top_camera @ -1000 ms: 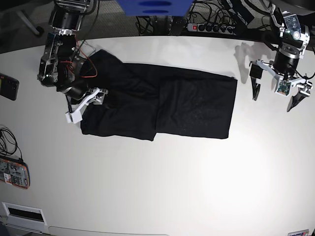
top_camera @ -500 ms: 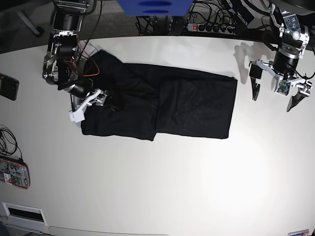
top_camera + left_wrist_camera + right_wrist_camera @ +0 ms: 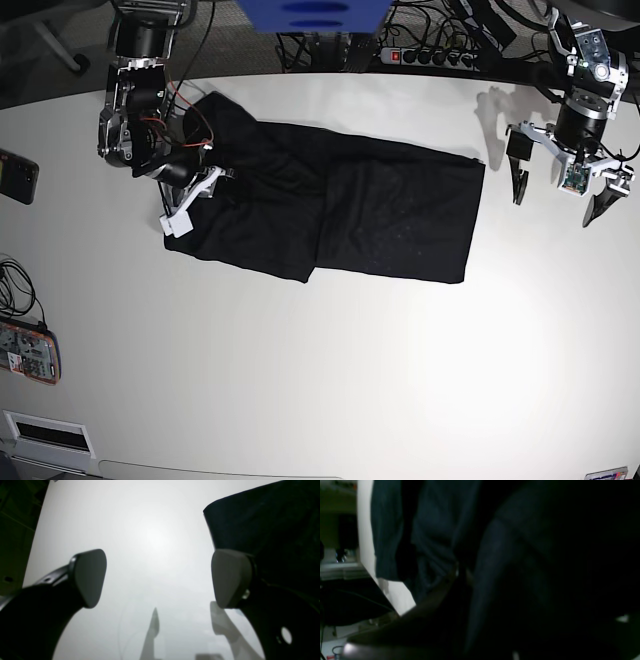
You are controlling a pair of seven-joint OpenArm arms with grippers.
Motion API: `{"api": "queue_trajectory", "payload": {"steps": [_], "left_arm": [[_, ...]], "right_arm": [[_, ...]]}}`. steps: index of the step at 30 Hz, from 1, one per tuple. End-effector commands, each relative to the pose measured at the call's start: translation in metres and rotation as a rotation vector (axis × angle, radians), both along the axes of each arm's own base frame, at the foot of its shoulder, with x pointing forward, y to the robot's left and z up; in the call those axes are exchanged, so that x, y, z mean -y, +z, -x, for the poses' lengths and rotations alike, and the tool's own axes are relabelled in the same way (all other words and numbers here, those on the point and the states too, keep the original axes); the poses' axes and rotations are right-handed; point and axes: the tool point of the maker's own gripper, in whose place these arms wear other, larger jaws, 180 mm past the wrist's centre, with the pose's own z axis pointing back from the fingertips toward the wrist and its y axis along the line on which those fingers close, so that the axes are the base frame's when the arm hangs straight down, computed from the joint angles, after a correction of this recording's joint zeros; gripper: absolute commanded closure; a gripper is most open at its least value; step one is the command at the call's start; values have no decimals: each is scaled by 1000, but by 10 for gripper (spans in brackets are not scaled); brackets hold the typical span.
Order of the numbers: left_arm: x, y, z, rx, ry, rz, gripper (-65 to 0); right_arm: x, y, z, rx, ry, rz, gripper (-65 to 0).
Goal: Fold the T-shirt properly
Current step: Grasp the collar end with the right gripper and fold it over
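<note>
The white table (image 3: 330,380) is bearing the black T-shirt (image 3: 340,215), which is lying flat as a long folded band across the far half. The right gripper (image 3: 195,190) is sitting at the shirt's bunched end on the base view's left, its jaws appearing pinched together on the cloth; its wrist view is filled with dark fabric. The left gripper (image 3: 555,190) is hanging over bare table just beyond the shirt's opposite edge, jaws spread wide, holding nothing.
</note>
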Motion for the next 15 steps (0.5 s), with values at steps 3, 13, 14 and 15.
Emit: {"api": "queue_trajectory", "payload": {"steps": [3, 13, 14, 15], "left_arm": [[1, 12, -3, 42, -11, -3, -644], [3, 10, -2, 42, -2, 10, -644], [4, 9, -2, 41, 1, 13, -644], [4, 9, -2, 42, 1, 12, -644]], "right_arm": [[17, 2, -14, 17, 46, 126, 0], [58, 22, -63, 94, 143, 546, 0], [56, 26, -69, 110, 166, 584, 0], [53, 30, -75, 130, 190, 620, 0]]}}
